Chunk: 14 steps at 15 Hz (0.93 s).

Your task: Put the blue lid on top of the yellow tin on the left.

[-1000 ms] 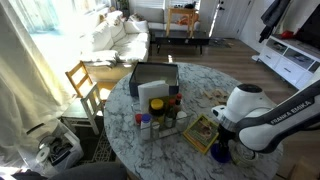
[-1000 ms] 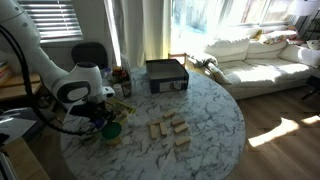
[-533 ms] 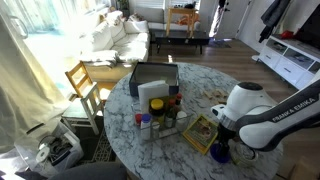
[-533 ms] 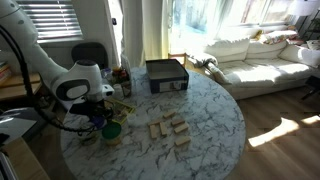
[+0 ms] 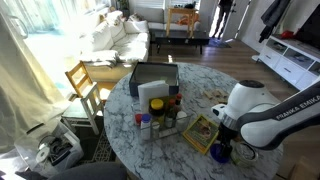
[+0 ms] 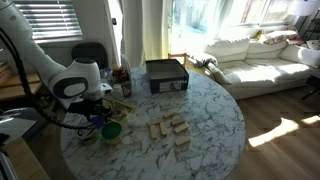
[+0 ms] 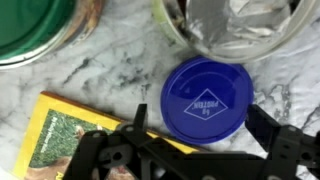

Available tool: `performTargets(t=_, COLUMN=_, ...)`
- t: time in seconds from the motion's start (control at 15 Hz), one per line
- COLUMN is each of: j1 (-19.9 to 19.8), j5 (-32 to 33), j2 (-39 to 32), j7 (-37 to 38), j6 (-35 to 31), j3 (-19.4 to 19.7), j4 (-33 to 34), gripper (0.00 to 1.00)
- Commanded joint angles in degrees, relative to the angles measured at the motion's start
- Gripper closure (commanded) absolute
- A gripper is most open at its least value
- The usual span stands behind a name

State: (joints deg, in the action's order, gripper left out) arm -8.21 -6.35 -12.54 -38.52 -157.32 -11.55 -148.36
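Observation:
In the wrist view the blue lid [image 7: 205, 98] lies flat on the marble table, printed side up. My gripper [image 7: 200, 128] is open, with one dark finger on each side of the lid, and neither finger clearly touches it. The clear container [image 7: 230, 25], with a pale rim and a greyish inside, stands just beyond the lid at the top edge. In both exterior views the gripper [image 5: 221, 150] [image 6: 98, 121] hangs low over the table edge, and the lid is only a small blue patch there.
A round green-topped tin [image 7: 30, 25] stands at the top left, and a flat yellow-green box [image 7: 70, 140] lies beside the lid. A black box [image 5: 152, 78], bottles [image 5: 157, 115] and wooden blocks [image 6: 170, 130] stand further in on the round table [image 6: 210, 120]. A chair [image 5: 85, 85] stands beside it.
The arm has barely shifted. The lid lies where it was.

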Motion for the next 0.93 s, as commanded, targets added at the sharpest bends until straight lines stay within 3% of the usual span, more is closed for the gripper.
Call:
performTargets(t=0.0, j1=0.0, j5=-2.9, j2=1.4, j7=-2.8, j6=-0.3, j3=-0.7, j4=-2.6, gripper=0.0)
performTargets(t=0.47, j1=0.1, j5=-6.1, j2=0.8, j7=-4.7, j6=-4.6, j3=-1.9, j4=-4.0, gripper=0.0)
performTargets(t=0.87, j1=1.7, j5=-3.3, j2=0.7, j7=-1.9, j6=-6.8, j3=-0.9, j4=-5.8, gripper=0.0)
